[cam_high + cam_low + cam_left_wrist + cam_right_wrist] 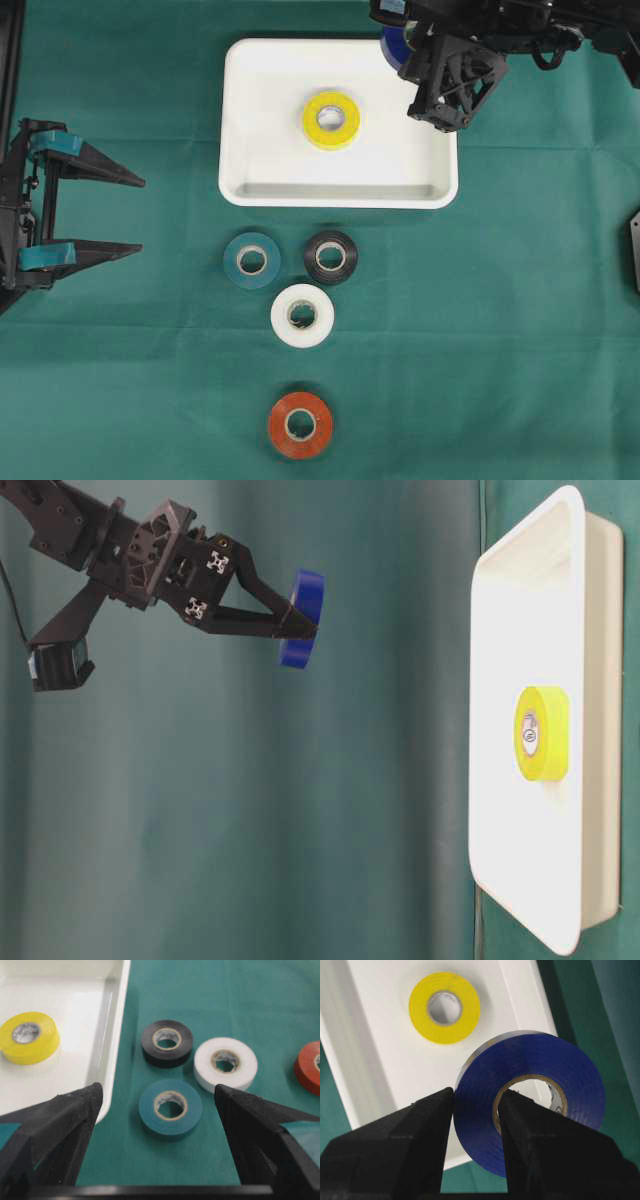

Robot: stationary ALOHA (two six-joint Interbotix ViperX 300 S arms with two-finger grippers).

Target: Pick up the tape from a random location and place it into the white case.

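My right gripper (476, 1105) is shut on a blue tape (530, 1060), one finger through its hole and the other outside the ring. From table level the blue tape (303, 617) hangs well above the white case (500, 780). Overhead, the blue tape (392, 45) shows near the top right corner of the white case (240, 190). A yellow tape (331, 120) lies flat inside the case. My left gripper (135, 215) stands open and empty at the table's left edge.
Teal (252, 260), black (330, 257), white (302, 315) and orange-red (300, 425) tape rolls lie flat on the green cloth below the case. In the left wrist view the teal roll (170, 1106) lies ahead of my open fingers.
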